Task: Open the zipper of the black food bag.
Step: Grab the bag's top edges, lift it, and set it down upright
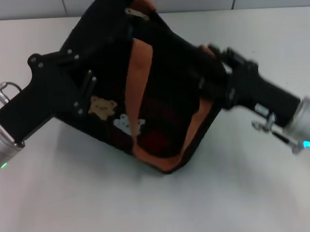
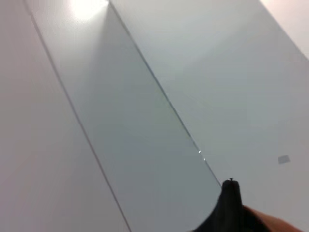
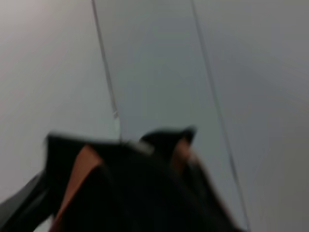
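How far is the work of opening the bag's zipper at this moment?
Both arms have reached the black food bag, which stands tilted on the white table. The left claw is against its left side and the right claw against its right side. A silver tab shows at the bag's top edge, away from both claws. The zipper itself is not clear to see, so opening appears still to be done.

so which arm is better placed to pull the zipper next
Probably the left. Its hand lies against the black food bag on the side below the silver pull tab; the right hand is open and moving at the opposite end.
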